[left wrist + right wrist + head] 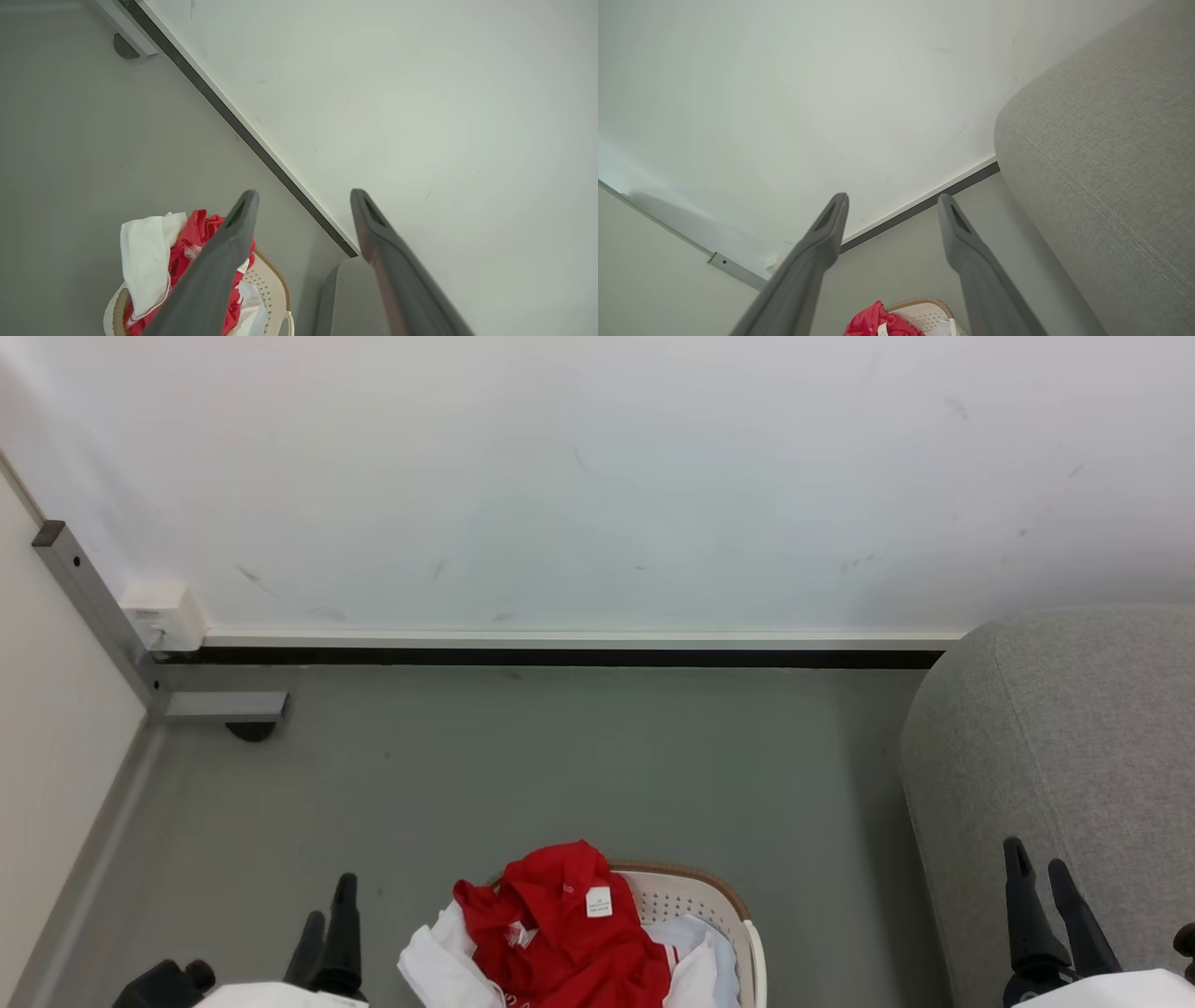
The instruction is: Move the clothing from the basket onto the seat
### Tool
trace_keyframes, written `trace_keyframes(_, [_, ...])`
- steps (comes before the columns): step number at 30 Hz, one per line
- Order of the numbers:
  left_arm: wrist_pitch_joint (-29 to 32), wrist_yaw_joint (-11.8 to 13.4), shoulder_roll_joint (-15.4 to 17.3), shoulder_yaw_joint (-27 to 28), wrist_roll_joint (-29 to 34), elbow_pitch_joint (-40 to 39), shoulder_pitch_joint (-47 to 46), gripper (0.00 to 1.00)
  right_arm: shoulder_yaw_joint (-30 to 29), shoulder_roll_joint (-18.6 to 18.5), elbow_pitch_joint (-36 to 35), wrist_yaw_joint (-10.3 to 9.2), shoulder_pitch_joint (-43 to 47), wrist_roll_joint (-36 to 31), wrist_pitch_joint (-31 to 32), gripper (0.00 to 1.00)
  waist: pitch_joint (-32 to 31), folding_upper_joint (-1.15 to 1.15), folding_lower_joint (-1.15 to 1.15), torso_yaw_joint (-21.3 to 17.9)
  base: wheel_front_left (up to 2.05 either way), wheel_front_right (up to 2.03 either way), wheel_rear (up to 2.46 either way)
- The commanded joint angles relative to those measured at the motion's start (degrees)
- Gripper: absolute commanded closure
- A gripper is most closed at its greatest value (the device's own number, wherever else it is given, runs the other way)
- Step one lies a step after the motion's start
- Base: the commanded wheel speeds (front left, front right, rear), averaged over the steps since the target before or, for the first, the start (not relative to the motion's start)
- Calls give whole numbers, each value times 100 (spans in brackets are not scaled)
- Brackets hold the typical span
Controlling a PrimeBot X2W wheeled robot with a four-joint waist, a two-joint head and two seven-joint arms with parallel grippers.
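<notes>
The cream basket [726,899] with a brown rim stands on the grey floor at the bottom middle of the head view. Red and white clothing [560,933] is heaped in it, a white piece draped over its left rim. The grey seat [1064,756] rises to the basket's right. My left gripper [329,901] is open, left of the basket and clear of it. My right gripper [1036,866] is open in front of the seat's side. In the left wrist view the open gripper [302,197] hangs above the clothing [187,247] and basket [275,289]. The right wrist view shows the open gripper [892,200], seat [1101,154] and basket [924,311].
A white wall [597,476] with a dark baseboard [560,656] runs behind the floor. A grey metal leg with a foot [224,707] stands at the left by a pale panel [47,709]. Bare grey floor [560,765] lies between basket and wall.
</notes>
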Motion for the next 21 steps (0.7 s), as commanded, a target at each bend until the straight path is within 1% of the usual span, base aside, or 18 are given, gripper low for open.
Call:
trace_keyframes(1, [-61,29,42,-1,188,-100,-20,0,10,-56,-103,-4,-15,-181,-63,0,0,0,0,0,0,0,0])
trace_keyframes(10, [-231,185,123,-120,1046,-288,24,0,77,-97,-154,-4,22,-1003,-234,0,-4,0,0,1,0,0,0])
trace_keyframes(21, [-433,352,278,-351,1932,-456,91,0,123,-114,-183,-5,54,-1861,-429,0,-9,0,0,10,0,0,0])
